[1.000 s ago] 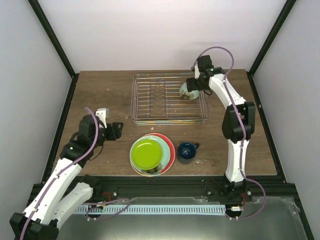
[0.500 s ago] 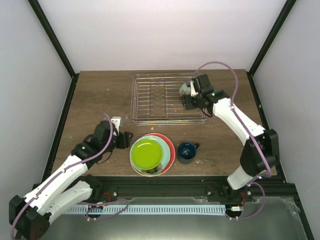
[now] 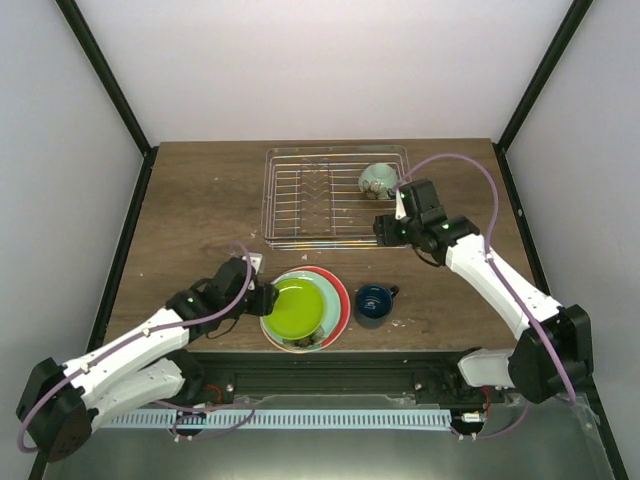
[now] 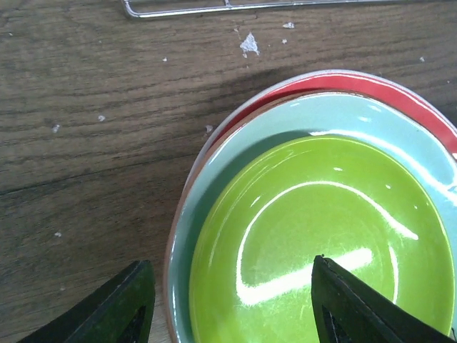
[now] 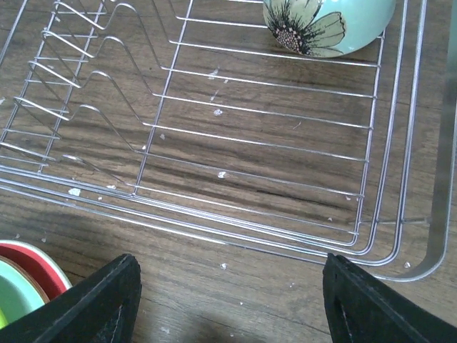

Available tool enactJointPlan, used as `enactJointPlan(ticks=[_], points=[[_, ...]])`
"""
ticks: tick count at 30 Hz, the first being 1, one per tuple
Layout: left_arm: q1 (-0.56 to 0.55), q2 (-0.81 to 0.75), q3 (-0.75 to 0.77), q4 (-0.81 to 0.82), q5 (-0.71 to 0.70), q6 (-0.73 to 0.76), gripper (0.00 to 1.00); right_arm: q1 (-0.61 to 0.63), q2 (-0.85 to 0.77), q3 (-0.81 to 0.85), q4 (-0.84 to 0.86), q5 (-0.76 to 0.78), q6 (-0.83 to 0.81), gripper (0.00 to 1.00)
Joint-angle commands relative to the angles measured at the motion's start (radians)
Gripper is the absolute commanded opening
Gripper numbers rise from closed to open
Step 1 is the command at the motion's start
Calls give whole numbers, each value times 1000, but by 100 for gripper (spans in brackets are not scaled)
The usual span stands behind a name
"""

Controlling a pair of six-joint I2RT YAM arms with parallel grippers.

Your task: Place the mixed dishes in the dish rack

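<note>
The dish rack [image 3: 338,197] stands at the back of the table, its wire floor and dividers [image 5: 214,136] filling the right wrist view. A pale mint bowl with a painted flower [image 3: 377,180] [image 5: 328,25] lies in its far right corner. My right gripper [image 3: 386,230] [image 5: 230,259] hangs open over bare wood just in front of the rack's near right corner. The lime-green plate [image 3: 294,308] [image 4: 321,243] tops a stack on a pale teal plate [image 4: 335,114] and the red plate [image 3: 341,291] [image 4: 371,84]. My left gripper [image 3: 263,298] [image 4: 230,263] is open, straddling the stack's left rim.
A small dark-blue mug [image 3: 374,301] stands on the table right of the plate stack, its handle pointing right. The rack's near wire edge [image 4: 214,7] runs just beyond the plates. White crumbs dot the wood. Black frame posts line both table sides.
My right gripper has drawn back from the bowl, leaving it in the rack, and come toward the rack's near corner. My left arm has swung right, up to the plate stack.
</note>
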Motion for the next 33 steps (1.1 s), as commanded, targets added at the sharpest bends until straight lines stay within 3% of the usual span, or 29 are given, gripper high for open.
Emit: enactJointPlan(ticks=[1,13,33], points=[[-34,46,-4,56,-40,-28,62,8,-38,-20,5,9,17,71],[-49,117,-22,98,-45,-32,61,7,-44,-27,-4,37,12,72],[-62,53,0,116,16,-34,60,8,-37,-56,-11,66,17,74]])
